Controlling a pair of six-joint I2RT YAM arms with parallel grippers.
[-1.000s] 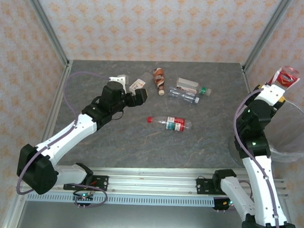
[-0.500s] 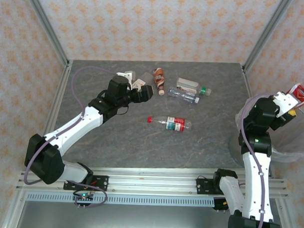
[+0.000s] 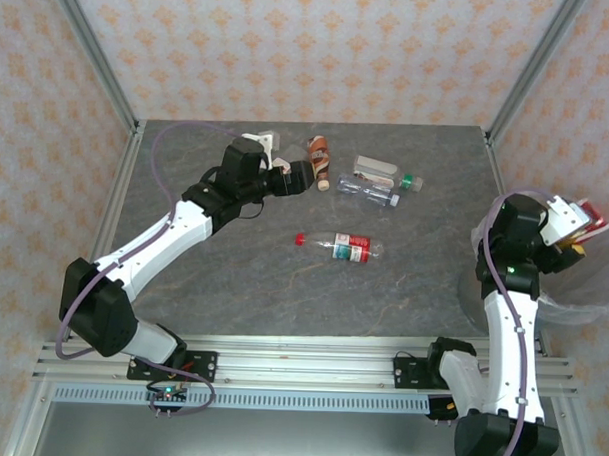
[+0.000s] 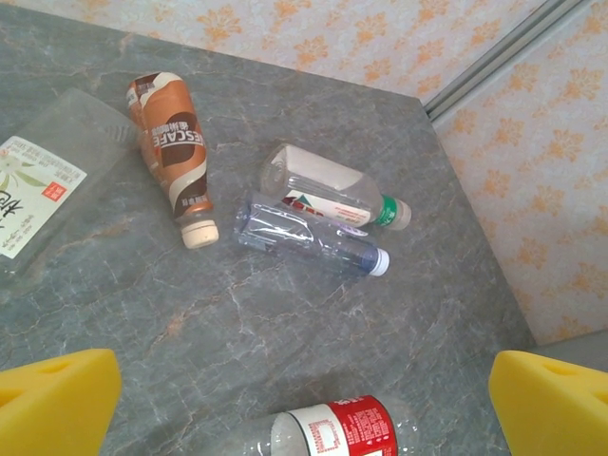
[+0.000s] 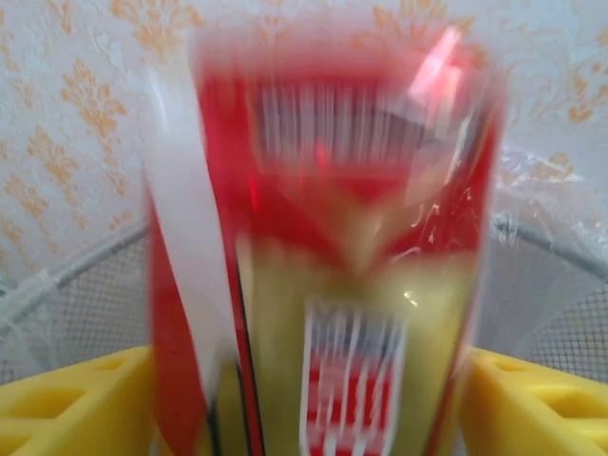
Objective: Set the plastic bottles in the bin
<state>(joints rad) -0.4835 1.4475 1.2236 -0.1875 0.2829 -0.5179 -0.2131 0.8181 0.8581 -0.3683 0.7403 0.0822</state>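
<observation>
My right gripper (image 3: 573, 227) hangs over the bin (image 3: 594, 298) at the table's right edge. A red-and-yellow labelled plastic bottle (image 5: 332, 256) stands between its yellow pads (image 5: 66, 399), smeared by motion while the pads stay sharp; the jaws are open. The left gripper (image 4: 304, 404) hovers open and empty over the table's far middle. Below it lie a brown bottle (image 4: 173, 142), a green-capped clear bottle (image 4: 328, 185), a crushed clear bottle (image 4: 309, 237) and a flat white-labelled bottle (image 4: 43, 180). A red-labelled bottle (image 3: 349, 248) lies alone mid-table.
The bin's wire mesh (image 5: 81, 304) and whitish bag (image 5: 546, 204) spread behind the right pads. Papered walls and metal posts (image 3: 525, 71) close in the grey table (image 3: 233, 276). The left arm's cable (image 3: 178, 134) loops over the far left.
The right arm lowered from above the bin's far rim and came nearer over the bin and its jaws widened around the red bottle. The left arm reached farther right toward the brown bottle, still open.
</observation>
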